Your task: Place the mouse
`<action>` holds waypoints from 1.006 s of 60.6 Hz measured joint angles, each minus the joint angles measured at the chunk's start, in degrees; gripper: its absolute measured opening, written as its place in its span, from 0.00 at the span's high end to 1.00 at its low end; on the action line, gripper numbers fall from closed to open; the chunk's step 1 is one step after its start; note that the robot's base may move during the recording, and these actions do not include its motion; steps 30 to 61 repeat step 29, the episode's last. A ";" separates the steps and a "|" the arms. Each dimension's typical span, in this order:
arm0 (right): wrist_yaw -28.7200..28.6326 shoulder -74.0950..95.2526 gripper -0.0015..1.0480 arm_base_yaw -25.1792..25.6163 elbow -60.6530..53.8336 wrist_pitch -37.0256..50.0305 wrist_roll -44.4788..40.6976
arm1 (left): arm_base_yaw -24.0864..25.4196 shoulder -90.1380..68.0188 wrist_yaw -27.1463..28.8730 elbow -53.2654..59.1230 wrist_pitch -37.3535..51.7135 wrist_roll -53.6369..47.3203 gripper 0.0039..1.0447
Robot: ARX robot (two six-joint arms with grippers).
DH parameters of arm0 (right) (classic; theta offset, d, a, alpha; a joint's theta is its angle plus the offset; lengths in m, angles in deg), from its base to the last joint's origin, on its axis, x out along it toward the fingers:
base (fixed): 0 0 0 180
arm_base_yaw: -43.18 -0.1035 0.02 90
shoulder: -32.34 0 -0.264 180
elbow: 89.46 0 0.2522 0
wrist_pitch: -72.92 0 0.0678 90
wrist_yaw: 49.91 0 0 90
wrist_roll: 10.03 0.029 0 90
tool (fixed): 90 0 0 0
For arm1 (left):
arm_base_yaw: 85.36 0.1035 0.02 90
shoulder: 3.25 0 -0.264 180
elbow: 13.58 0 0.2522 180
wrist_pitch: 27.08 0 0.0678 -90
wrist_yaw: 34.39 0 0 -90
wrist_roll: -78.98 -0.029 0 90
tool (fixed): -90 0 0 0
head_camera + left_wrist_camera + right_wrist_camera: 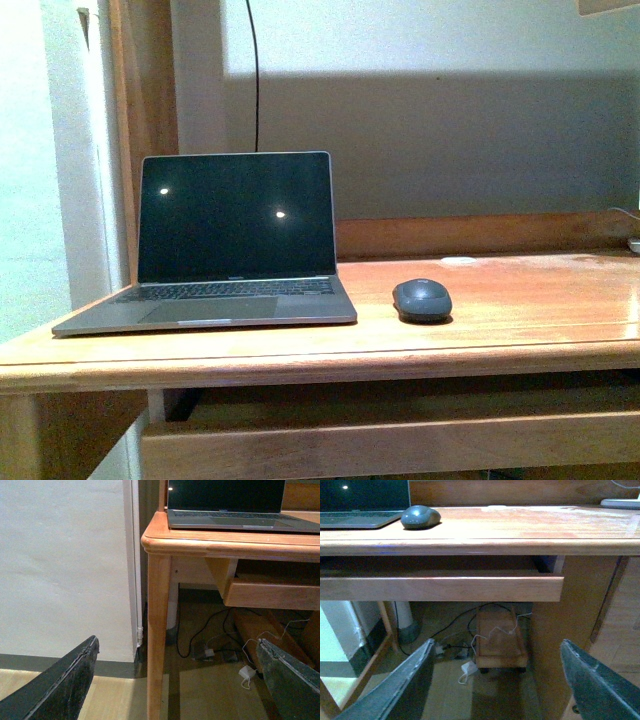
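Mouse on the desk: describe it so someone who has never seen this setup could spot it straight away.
Start at the wooden desk and find the open laptop on its left part. Just right of the laptop's front corner, apart from it, lies the mouse. It is a small dark grey oval with a domed back and no cord, the only low rounded thing there.

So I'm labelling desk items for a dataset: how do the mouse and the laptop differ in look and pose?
The mouse is small, oval and domed; the laptop is far larger, flat-edged and rectangular. The mouse lies low on the desk, while the laptop stands open with its dark screen upright. The mouse is darker grey than the laptop's silver-grey base. Both rest on the wooden desk, side by side, apart.
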 joint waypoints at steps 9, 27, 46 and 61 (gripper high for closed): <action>-0.02 0.00 0.06 0.00 0.00 0.00 0.00 | 0.00 0.00 0.00 0.00 0.00 0.00 0.07; 0.00 0.00 0.07 0.00 0.00 0.00 0.00 | 0.00 0.00 0.00 0.02 0.00 0.00 0.07; -0.02 0.00 0.07 0.00 0.00 0.00 0.00 | 0.00 0.00 0.00 0.00 0.00 0.00 0.07; -0.02 0.00 0.07 0.00 0.00 0.00 0.00 | 0.00 0.00 0.00 0.00 0.00 0.00 0.07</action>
